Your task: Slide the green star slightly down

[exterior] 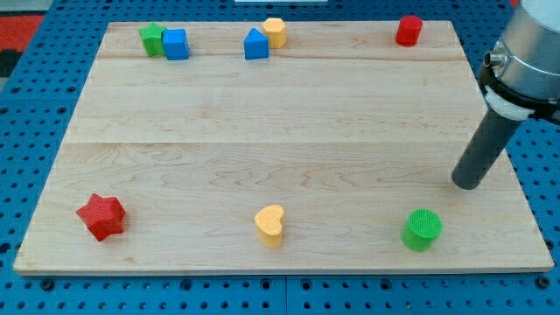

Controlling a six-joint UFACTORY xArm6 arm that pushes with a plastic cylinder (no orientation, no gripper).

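Green star (152, 39) parked way up at the worktop's (262, 131) top-left corner, touching a blue cube (176, 44) on its right. Loads of bare wood below it, barely any toward the top edge. Further along the top: blue house-shaped block (255, 44) touching a yellow block (275, 32), then a red cylinder (409, 30) near the top-right corner. Along the bottom: red star (101, 216) left, yellow heart (270, 225) middle, green cylinder (423, 229) right. My tip (467, 185) down near the right edge, just above the green cylinder, well apart from the star. No jaws on this end effector, just a rod, nothing held. Light wood planks, blue pegboard all round.
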